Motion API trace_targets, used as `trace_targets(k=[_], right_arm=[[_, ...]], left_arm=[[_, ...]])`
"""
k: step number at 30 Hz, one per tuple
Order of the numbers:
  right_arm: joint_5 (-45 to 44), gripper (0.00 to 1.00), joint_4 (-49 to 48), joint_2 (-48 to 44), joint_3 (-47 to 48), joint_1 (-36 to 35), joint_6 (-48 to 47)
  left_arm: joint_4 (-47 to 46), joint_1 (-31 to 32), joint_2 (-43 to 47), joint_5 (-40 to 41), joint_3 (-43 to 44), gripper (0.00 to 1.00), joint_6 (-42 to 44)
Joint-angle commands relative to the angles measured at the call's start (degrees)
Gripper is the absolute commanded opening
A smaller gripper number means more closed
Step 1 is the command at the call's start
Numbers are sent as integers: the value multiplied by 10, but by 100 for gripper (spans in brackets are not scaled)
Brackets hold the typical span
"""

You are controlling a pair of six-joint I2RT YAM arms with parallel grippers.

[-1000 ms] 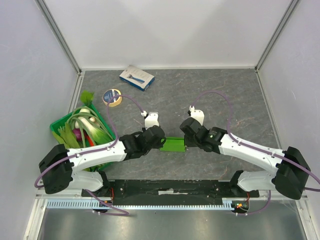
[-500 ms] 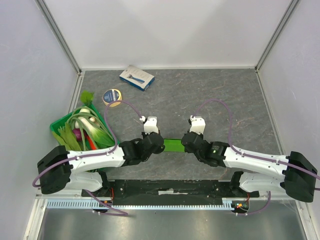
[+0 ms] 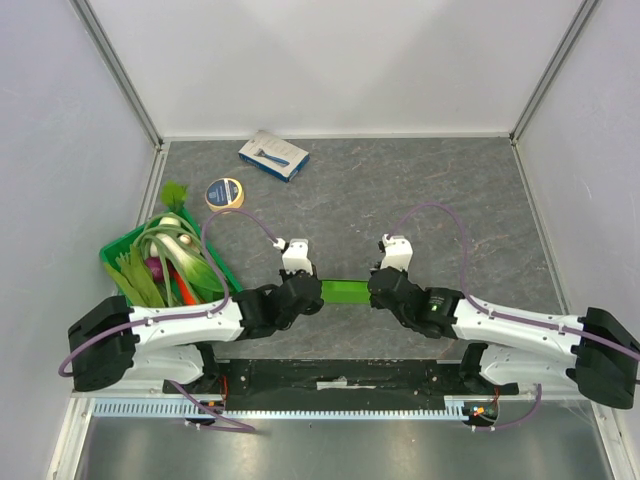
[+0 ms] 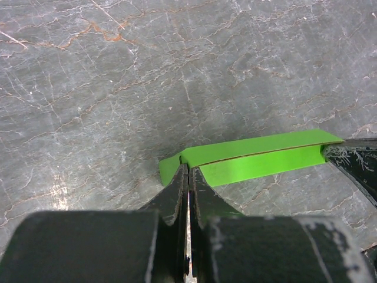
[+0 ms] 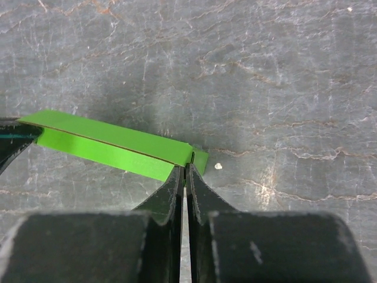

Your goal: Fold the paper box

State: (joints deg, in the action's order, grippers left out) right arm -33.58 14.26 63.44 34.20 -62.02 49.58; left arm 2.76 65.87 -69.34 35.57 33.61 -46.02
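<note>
Left wrist: the left claw [image 4: 188, 171] was pinched together on one end of the paper box [image 4: 259, 158], with card caught between its tips.
Right wrist: the right claw [image 5: 185, 170] was clamped on the opposite end, beside a small tab.
Why held so: a grip at each end likely served to hold the part-folded box's ends in shape while folding.
Box look: bright lime-green, partly folded up, with walls at an angle to each other, plain and matte.
Box place: between both claws, low over the grey desk [image 3: 400, 190], near its front edge; contact unclear.
</note>
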Motion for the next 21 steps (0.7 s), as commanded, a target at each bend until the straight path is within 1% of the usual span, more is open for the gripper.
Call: trace_targets(k=[1,2,4,5,7,8,11,12,13,14,15,16,17,18,19,20,21], right_arm=[[76,11,29,-16,22,-5,-16],[81,19,44,-19,30,-6,-17],[105,29,68,-33,47,-5,-15],[114,38,81,-37,54,-6,-14],[143,47,109,-54,77,-6,-16],[148,54,119,-60,83,-6,-15],[148,66,153,-82,110,2,2],[151,69,159,-86,112,28,17],[159,75,164,-88,113,47,27],[187,79,165,-89,105,72,41],[203,84,162,-90,99,123,52],[219,91,135,-89,91,140,67],[235,93,114,-89,74,151,72],[226,98,97,-88,70,153,79],[214,98,60,-88,64,153,83],[205,98,31,-89,36,154,89],[180,98,10,-96,22,154,96]], left_arm=[[52,14,-18,-17,-23,2,-22],[57,15,-23,-13,-19,2,-25],[65,20,-29,-4,-14,2,-32],[68,21,-33,-2,-10,2,-33],[72,25,-37,3,-7,2,-38],[74,27,-40,5,-6,2,-41],[80,31,-43,9,-2,2,-47],[81,33,-44,12,-2,2,-48],[82,34,-43,14,-3,2,-50],[83,37,-43,15,-3,2,-52],[85,37,-44,18,-3,2,-57],[86,37,-44,20,-1,2,-57],[87,37,-46,20,1,2,-57],[88,37,-49,23,1,2,-57],[96,37,-54,26,8,2,-58],[102,37,-56,28,11,2,-60],[105,37,-58,31,15,2,-62]])
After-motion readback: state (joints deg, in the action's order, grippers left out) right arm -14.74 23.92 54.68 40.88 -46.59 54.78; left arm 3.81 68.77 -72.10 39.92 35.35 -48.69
